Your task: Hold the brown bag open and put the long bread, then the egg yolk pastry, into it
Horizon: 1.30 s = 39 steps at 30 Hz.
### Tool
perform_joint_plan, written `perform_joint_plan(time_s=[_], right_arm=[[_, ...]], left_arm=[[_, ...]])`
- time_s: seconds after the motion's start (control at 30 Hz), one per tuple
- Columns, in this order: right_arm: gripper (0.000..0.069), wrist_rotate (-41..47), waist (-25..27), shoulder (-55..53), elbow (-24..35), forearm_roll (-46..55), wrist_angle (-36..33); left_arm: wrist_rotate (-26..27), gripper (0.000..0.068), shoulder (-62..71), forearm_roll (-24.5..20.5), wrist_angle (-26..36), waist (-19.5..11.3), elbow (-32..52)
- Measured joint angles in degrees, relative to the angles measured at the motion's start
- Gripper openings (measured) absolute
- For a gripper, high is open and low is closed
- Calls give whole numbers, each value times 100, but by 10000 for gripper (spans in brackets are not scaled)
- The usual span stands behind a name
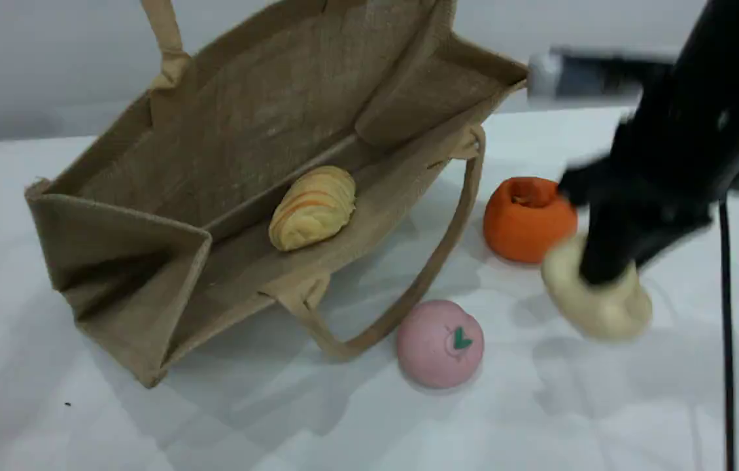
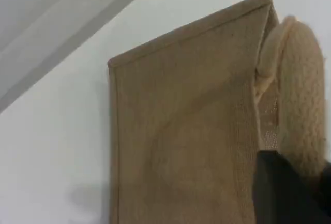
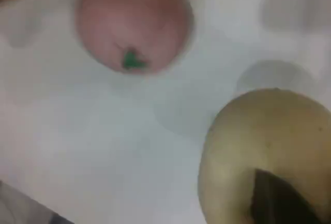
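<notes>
We find the bag (image 1: 245, 111) tipped at far left, mouth facing us, with the bread (image 1: 312, 207) lying inside it. The left gripper (image 2: 289, 193) is clenched on the bag's upper handle (image 2: 302, 89). Right of the bag, the right gripper (image 1: 605, 271) grasps the pastry (image 1: 605, 311), just beside the orange fruit (image 1: 526, 222). The pink ball (image 1: 440, 343) rests nearer on the table (image 1: 605, 412).
</notes>
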<state>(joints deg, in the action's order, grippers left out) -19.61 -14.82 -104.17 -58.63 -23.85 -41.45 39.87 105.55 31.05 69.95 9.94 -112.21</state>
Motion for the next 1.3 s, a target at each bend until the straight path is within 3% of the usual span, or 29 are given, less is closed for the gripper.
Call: perform_joint_plan(time_s=[0.17, 0.3, 0.5, 0.77, 1.13, 1.3], right_arm=[[40, -176, -7, 1086, -74, -788, 428], [40, -902, -7, 1456, -74, -1870, 902], [40, -2554, -146, 952, -74, -3900, 863], [40, -4317, -862, 75, -384, -6152, 1155], [41, -4462, -1075, -1093, -1392, -6324, 1807], [100, -4554, -1075, -1208, -1444, -6276, 1793]], left_arm=[[0, 87, 0, 12, 0, 0, 0], [0, 87, 0, 18, 0, 0, 0], [0, 87, 0, 18, 0, 0, 0], [-14, 87, 0, 18, 0, 0, 0], [-159, 87, 0, 58, 0, 0, 0], [-159, 87, 0, 63, 0, 0, 0]])
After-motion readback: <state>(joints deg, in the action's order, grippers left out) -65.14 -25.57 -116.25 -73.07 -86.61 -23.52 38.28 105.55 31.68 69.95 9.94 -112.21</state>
